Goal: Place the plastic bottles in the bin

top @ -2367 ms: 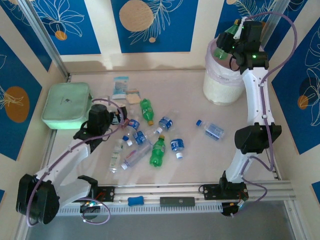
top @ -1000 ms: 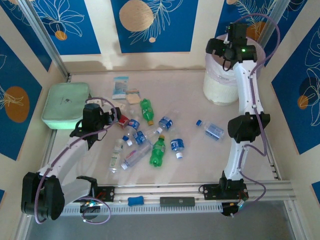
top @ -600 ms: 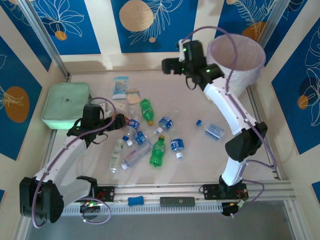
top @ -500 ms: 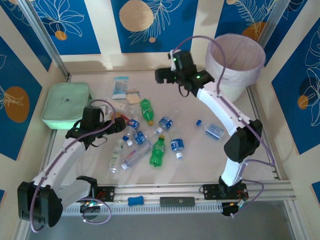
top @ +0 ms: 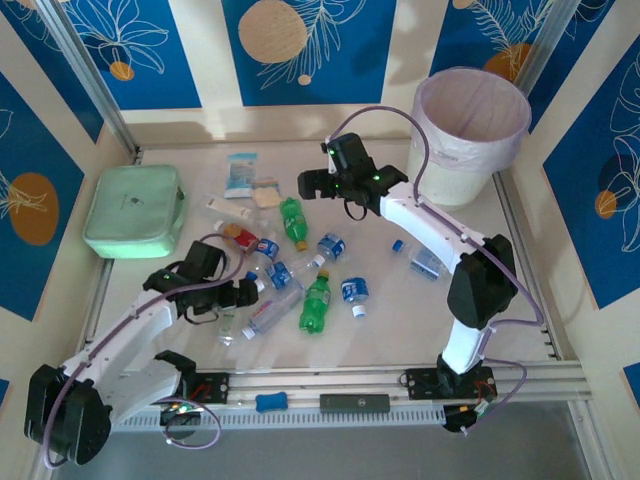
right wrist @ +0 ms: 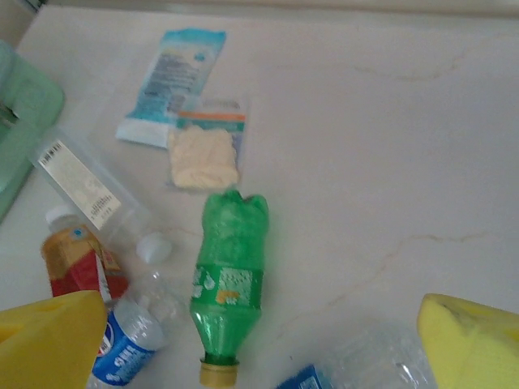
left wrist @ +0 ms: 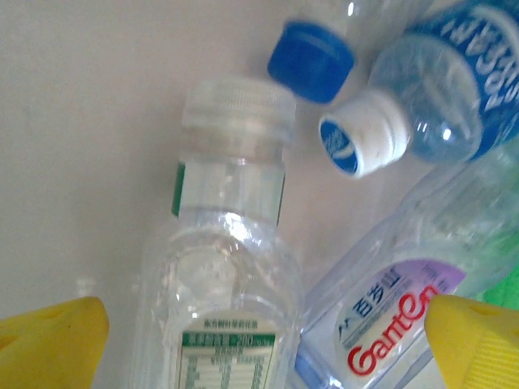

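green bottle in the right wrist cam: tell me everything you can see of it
The green bottle is translucent green plastic, with its yellow cap on and a green label printed in white and yellow. Its base is dented in. It lies on its side on the pale table, cap toward the arms. The base points at a small clear packet of something beige, without touching it. Nothing grips it.

- Blue wall panels (top: 350,80) with white leaf outlines and tan discs, cream strips between.
- Pale cream, faintly veined tabletop (top: 400,330).
- Silver slotted rail (top: 320,381) along its near edge.
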Robot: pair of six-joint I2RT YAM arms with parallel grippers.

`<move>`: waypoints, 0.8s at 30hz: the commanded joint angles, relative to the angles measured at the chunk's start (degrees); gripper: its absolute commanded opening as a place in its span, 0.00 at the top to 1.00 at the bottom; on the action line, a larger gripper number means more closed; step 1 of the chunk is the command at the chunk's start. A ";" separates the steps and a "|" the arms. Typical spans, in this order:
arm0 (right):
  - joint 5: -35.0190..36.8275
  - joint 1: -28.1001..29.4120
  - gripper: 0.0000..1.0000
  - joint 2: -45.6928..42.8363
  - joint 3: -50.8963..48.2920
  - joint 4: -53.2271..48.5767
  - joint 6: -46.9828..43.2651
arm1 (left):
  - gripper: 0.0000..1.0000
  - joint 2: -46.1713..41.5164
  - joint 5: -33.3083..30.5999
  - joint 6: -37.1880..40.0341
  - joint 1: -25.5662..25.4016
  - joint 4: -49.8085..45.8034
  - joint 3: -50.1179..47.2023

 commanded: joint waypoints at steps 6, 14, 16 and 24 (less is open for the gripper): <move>-2.28 -1.91 0.01 -5.62 -3.42 1.53 2.66 | 0.05 0.04 -7.76 -4.29 -6.16 -5.14 -0.74; -2.94 -2.64 0.01 -5.67 -3.95 1.57 2.80 | 0.14 2.43 -8.22 -4.74 -7.83 -2.38 -3.21; -2.73 -2.94 0.01 -5.61 -4.48 1.69 3.06 | 0.14 3.20 -7.70 -5.26 -8.73 -1.68 -4.17; -3.52 -3.61 0.01 -5.42 -5.19 1.77 4.11 | 0.28 3.79 -9.22 -6.16 -10.06 1.18 -7.28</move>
